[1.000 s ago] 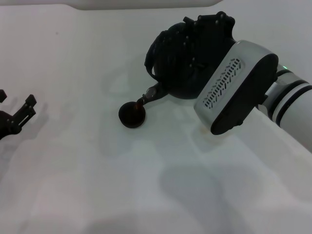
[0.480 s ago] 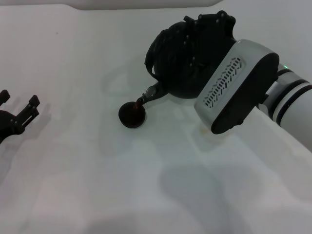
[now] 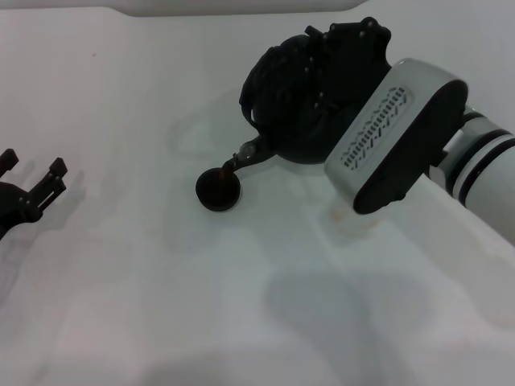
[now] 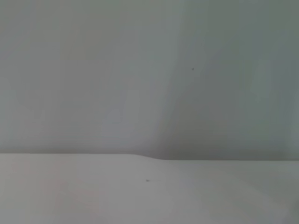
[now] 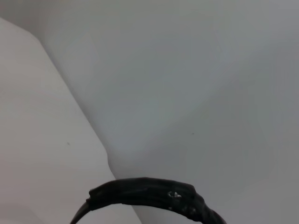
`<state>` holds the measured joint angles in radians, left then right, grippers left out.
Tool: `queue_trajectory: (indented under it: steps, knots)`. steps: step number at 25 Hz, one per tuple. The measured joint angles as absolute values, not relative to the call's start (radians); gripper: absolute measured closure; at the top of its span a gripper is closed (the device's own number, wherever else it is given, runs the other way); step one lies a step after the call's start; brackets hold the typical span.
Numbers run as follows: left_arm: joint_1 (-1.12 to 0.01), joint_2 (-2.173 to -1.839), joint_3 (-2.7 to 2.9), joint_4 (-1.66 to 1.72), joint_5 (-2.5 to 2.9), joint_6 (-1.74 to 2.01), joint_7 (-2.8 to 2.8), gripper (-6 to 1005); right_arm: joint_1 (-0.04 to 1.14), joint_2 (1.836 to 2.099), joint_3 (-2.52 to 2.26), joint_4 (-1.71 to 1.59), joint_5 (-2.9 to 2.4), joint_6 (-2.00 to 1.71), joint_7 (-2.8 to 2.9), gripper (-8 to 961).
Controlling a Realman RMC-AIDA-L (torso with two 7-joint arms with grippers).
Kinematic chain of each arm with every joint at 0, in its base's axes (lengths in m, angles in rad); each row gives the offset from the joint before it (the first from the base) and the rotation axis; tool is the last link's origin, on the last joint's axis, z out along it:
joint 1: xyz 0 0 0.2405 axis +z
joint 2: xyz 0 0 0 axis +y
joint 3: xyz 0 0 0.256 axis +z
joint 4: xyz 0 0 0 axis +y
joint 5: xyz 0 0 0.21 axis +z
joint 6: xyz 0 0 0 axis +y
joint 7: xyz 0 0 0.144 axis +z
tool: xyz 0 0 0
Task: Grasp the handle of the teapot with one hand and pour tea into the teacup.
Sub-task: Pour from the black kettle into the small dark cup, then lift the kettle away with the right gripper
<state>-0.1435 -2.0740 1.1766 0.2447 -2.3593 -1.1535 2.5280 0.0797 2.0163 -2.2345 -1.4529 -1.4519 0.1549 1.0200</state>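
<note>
You're looking at a bare test setup, likely a lab: a plain white bench [image 3: 121, 305] against a blank pale wall [image 4: 140, 70].

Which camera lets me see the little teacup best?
The head view. There the teacup sits in full sight on the white table, right under the spout of the tilted teapot. The left wrist view shows only bare white surfaces, and the right wrist view shows only a piece of the black handle, no cup at all.

no readable text, labels, brands, numbers or signs anywhere
</note>
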Motion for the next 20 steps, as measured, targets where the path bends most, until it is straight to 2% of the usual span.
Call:
queue_trajectory:
  steps: [11, 20]
  knots:
    - [-0.144, -2.072, 1.177, 0.245, -2.359, -1.154, 2.528, 164, 0.014, 2.011, -2.030, -1.452, -1.214, -0.187, 1.039, 839]
    - [-0.154, -2.072, 1.177, 0.243, -2.359, -1.154, 2.530, 164, -0.021, 2.012, -1.889, -1.416, -1.176, -0.321, 1.038, 839]
